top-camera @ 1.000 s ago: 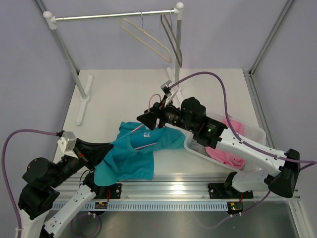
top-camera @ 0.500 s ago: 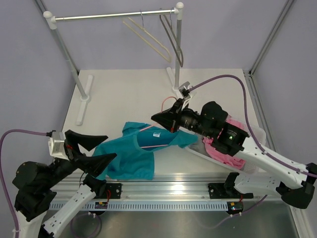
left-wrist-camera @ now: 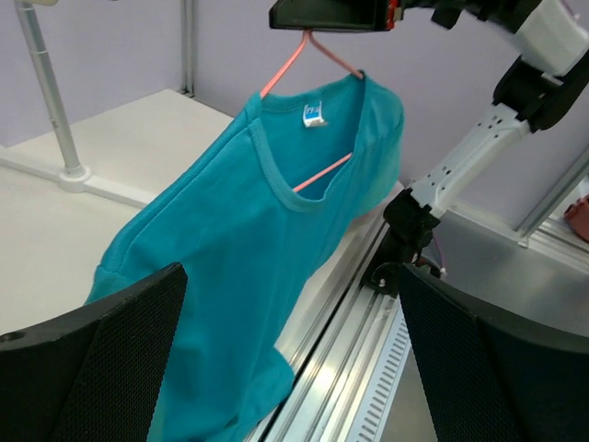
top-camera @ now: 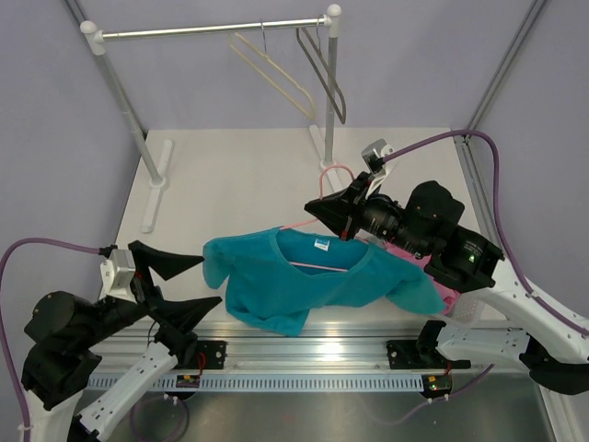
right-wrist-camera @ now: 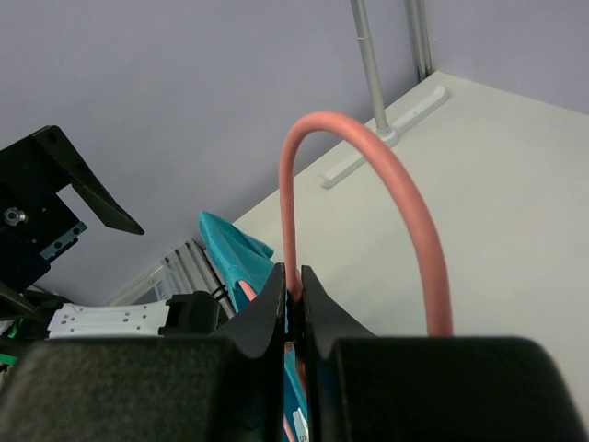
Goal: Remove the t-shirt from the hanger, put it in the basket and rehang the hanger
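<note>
Up and to the right my right gripper [top-camera: 320, 210] has carried the hanger [right-wrist-camera: 289, 221] since a second ago, so the t-shirt [top-camera: 304, 285] no longer hangs bunched between my grippers but spread out; my left gripper [top-camera: 210, 281] has let go and drawn back. Nearest, my left fingers stand wide apart with nothing between them, close to the shirt's sleeve but not touching it. The t-shirt hangs over the table's near edge, between my two arms; it is plain teal, short-sleeved, with a ribbed neckband and a small white label inside the back of the neck; the pink bar shows across the neck opening; the cloth falls in soft folds. Beyond it, my right fingers are pinched tight on the hanger's stem just under the hook, which arches above them. Farthest back, a rail [top-camera: 212, 30] carries a cream hanger [top-camera: 276, 78] and a grey hanger [top-camera: 338, 117].
</note>
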### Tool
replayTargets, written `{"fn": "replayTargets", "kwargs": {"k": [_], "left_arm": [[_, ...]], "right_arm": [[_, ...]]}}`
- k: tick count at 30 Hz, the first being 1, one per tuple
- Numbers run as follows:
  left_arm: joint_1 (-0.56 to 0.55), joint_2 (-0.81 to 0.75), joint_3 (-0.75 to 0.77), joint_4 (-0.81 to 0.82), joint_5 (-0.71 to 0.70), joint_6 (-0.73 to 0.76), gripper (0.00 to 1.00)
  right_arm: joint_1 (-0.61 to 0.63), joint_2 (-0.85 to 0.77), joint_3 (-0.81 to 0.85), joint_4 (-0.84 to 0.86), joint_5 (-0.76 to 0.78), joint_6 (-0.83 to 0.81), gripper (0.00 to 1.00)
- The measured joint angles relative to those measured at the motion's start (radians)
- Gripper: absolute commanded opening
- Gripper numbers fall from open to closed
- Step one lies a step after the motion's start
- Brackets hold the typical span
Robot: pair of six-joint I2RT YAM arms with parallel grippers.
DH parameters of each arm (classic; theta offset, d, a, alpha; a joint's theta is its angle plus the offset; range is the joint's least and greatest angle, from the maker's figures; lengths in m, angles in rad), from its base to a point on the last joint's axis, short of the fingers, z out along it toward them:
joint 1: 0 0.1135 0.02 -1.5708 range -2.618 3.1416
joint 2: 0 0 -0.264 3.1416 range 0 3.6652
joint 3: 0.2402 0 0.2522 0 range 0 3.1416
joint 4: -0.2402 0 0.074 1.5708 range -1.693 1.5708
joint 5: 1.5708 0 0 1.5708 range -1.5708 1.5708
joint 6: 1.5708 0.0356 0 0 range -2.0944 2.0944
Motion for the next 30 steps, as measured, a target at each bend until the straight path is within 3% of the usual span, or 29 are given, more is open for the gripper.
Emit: {"fn": "replayTargets", "kwargs": {"k": [16, 21, 23, 26, 27, 30], "left_arm": [[0.0, 0.023, -0.047, -0.05, -0.02, 0.133, 0.99], [0.0, 0.03, -0.069, -0.036, 0.058, 0.152, 0.91], [0.0, 0.031, -0.091, -0.018, 0.092, 0.15, 0.76], [0.0, 0.038, -0.119, -0.003, 0.118, 0.142, 0.37], [0.0, 0.042, -0.121, -0.003, 0.119, 0.14, 0.0], [0.0, 0.049, -0.121, 0.005, 0.1, 0.133, 0.0]], "right_arm": [[0.0, -0.086, 0.032, -0.106, -0.073, -0.1, 0.0], [0.0, -0.128, 0.032, -0.105, -0.111, -0.103, 0.0], [0.0, -0.135, 0.032, -0.101, -0.119, -0.102, 0.0], [0.0, -0.136, 0.032, -0.098, -0.133, -0.099, 0.0], [0.0, -0.134, 0.032, -0.098, -0.137, -0.098, 0.0], [0.0, -0.128, 0.032, -0.1, -0.142, -0.098, 0.0]]}}
